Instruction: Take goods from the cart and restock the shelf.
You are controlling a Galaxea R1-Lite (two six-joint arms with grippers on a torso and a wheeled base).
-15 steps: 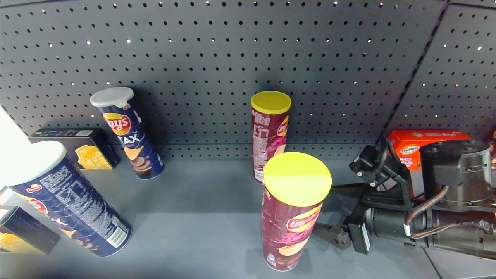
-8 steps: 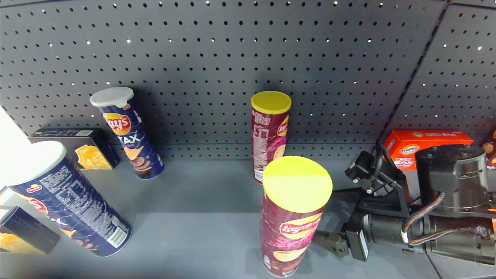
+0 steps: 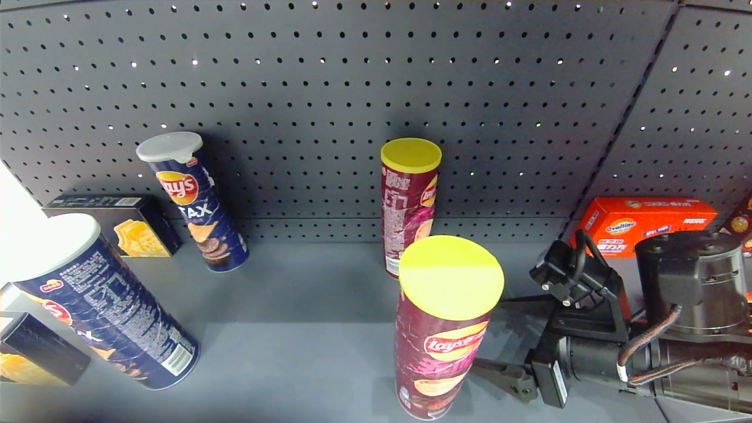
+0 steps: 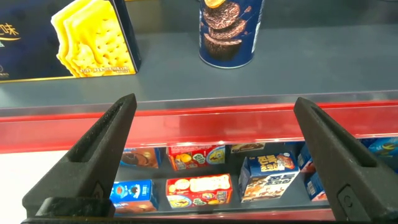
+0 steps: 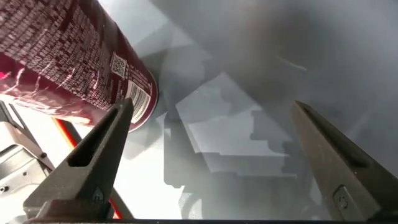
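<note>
Maroon chip can (image 3: 440, 352) upright; right pincer (image 5: 211, 106) released, one fingertip hidden behind lid (image 3: 451, 277); left pincer (image 4: 214, 101) agape.

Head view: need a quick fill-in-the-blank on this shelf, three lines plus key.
The near maroon can and the far maroon can both have ____ lids.
The right gripper, beside the near maroon can, is ____ and holds nothing.
The box at the right end of the shelf is coloured ____.
Missing words: yellow; open; orange.
</note>
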